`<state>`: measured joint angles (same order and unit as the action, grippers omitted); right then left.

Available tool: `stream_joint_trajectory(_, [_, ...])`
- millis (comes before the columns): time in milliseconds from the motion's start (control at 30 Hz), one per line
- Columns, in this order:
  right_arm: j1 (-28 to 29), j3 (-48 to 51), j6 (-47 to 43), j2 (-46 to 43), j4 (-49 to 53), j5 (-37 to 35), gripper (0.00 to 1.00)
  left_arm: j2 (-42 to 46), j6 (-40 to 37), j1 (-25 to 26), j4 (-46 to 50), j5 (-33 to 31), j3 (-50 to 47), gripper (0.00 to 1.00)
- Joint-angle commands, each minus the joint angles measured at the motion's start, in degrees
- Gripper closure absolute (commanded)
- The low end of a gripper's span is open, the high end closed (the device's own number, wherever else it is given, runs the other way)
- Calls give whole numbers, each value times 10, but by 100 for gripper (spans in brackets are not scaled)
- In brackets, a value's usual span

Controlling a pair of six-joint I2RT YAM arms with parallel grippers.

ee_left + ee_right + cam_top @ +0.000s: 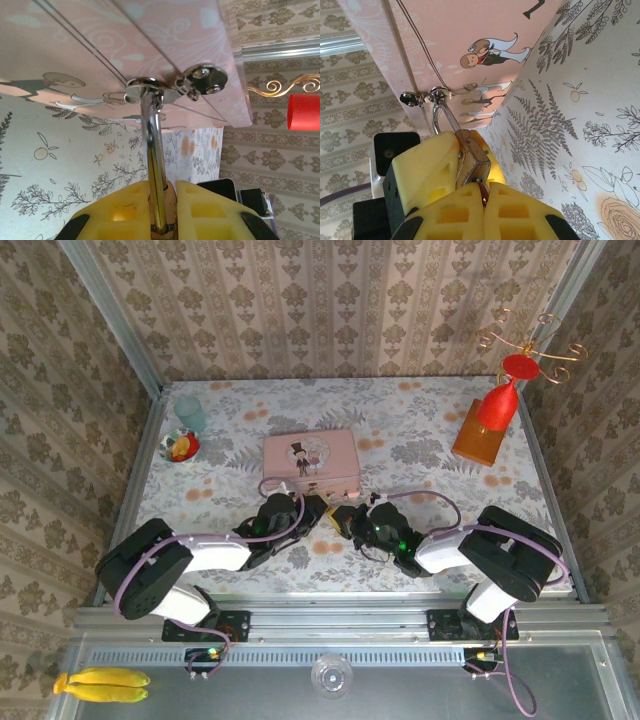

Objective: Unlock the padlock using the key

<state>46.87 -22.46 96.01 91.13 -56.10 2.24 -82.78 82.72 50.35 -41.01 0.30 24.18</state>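
My left gripper has its 2 yellow fingers closed on the padlock, with a small gap between them. From that wrist, the chrome shackle rises from between the pads and hooks through the metal loop on the front of the pink tin. A round silver stud sits just beside that loop.

My right gripper is closed tight on the key. Just a sliver of dark brown metal shows between the pads. The key meets the lower end of the small brass padlock body. I cannot tell how far in it sits.

From above, both grippers meet just in front of the tin, near the middle of the floral table, and the padlock hangs between them at the tin's front edge.

The tin carries cartoon figures. A black mark at the top of the right wrist view is cut off, and I cannot read it. I can make out no lettering on the padlock.
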Motion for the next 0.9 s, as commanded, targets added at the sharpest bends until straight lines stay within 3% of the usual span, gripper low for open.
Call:
stream_joint_trajectory(0, [-10, -19, -5, 7, -34, -3, 100, 0, -23, 44, -53, 52, 46, 100])
stream_joint_trajectory(133, [-13, -22, -22, -16, 2, 1, 100, -6, -22, 47, -51, 46, 48, 100])
stream_joint_trajectory(200, [-15, -23, -36, -36, 42, 5, 92, -4, -25, 40, -42, 38, 43, 100])
stream_joint_trajectory(333, [-16, -17, -79, -94, 140, 13, 66, -7, -34, 13, -25, 25, 37, 100])
stream_joint_trajectory(467, [-17, -25, -153, -166, 286, 17, 55, -13, -43, -10, -25, 19, 39, 100])
stream_joint_trajectory(733, [-21, -63, -330, -236, 489, 11, 58, -4, -53, -32, -17, 27, 31, 100])
stream_joint_trajectory(867, [4, -76, -472, -268, 539, -63, 58, -1, -54, -33, -20, 30, 23, 100])
